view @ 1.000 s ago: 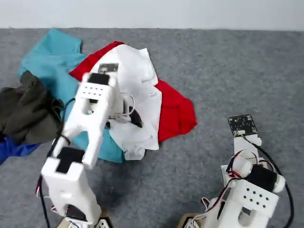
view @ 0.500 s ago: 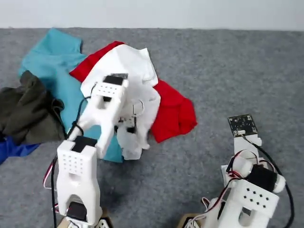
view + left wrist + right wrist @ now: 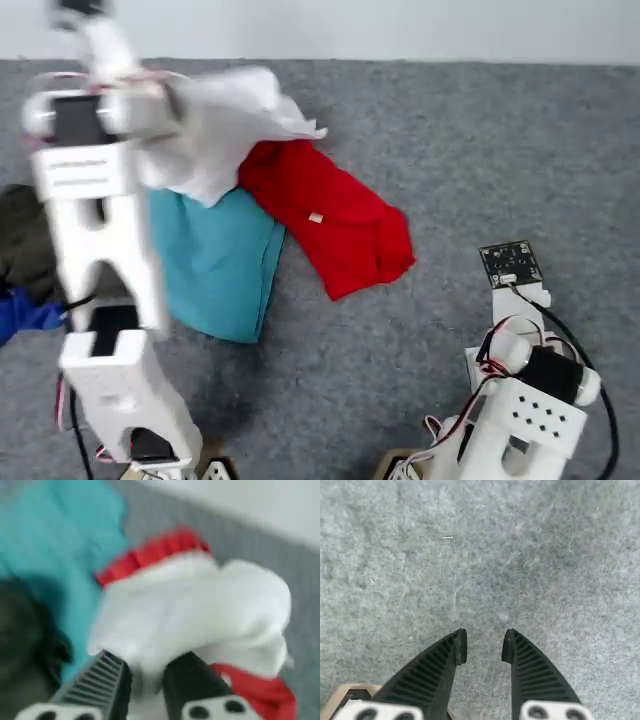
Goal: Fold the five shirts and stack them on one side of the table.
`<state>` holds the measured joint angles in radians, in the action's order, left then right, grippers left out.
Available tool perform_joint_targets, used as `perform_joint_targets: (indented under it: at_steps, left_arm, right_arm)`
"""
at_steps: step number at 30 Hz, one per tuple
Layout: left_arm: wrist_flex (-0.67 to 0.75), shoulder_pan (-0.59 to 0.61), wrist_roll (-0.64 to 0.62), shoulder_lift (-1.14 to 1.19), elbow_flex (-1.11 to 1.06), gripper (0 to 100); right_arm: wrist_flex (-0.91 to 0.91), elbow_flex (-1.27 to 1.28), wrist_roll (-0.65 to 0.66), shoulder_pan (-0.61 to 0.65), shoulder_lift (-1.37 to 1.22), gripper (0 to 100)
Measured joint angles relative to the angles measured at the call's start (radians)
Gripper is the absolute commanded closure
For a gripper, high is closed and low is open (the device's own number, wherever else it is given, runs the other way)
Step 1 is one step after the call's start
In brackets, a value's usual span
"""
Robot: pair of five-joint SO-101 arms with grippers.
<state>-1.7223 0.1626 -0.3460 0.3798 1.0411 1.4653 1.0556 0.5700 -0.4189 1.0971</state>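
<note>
My left gripper [image 3: 145, 672] is shut on the white shirt [image 3: 225, 125], which hangs bunched in the air from the raised left arm over the far left of the table; the same white shirt [image 3: 200, 615] bulges past the fingers in the left wrist view. Under it lie a red shirt [image 3: 335, 220] and a teal shirt [image 3: 215, 265], spread on the grey table [image 3: 480, 150]. A dark olive shirt [image 3: 20, 240] and a blue shirt [image 3: 25, 310] sit at the left edge. My right gripper [image 3: 484, 647] hovers open over bare carpet at the near right.
The right arm's base [image 3: 525, 400] stands at the front right. The grey carpet stretches bare across the right half and the far side. A pale wall [image 3: 400, 25] borders the table at the back.
The left arm has swung up and back to the far left, lifting the white shirt off the pile. The red and teal shirts are now uncovered. The right arm has not moved.
</note>
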Motion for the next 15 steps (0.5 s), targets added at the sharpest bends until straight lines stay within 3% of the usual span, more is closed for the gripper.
perform_joint_targets:
  at_steps: [4, 9, 12, 15]
  left_arm:
    - [0.1, 0.219, 0.135, -0.009, 0.196, 99]
    - [0.265, 0.488, 0.247, -0.011, 0.253, 99]
    - [0.307, 0.592, 0.265, -0.011, 0.255, 98]
    - [0.262, 0.612, 0.295, -0.012, 0.198, 98]
  right_arm:
    - [0.0, 0.0, 0.0, 0.0, 0.0, 86.2]
    - [0.0, 0.0, 0.0, 0.0, 0.0, 86.2]
    - [0.0, 0.0, 0.0, 0.0, 0.0, 86.2]
    - [0.0, 0.0, 0.0, 0.0, 0.0, 86.2]
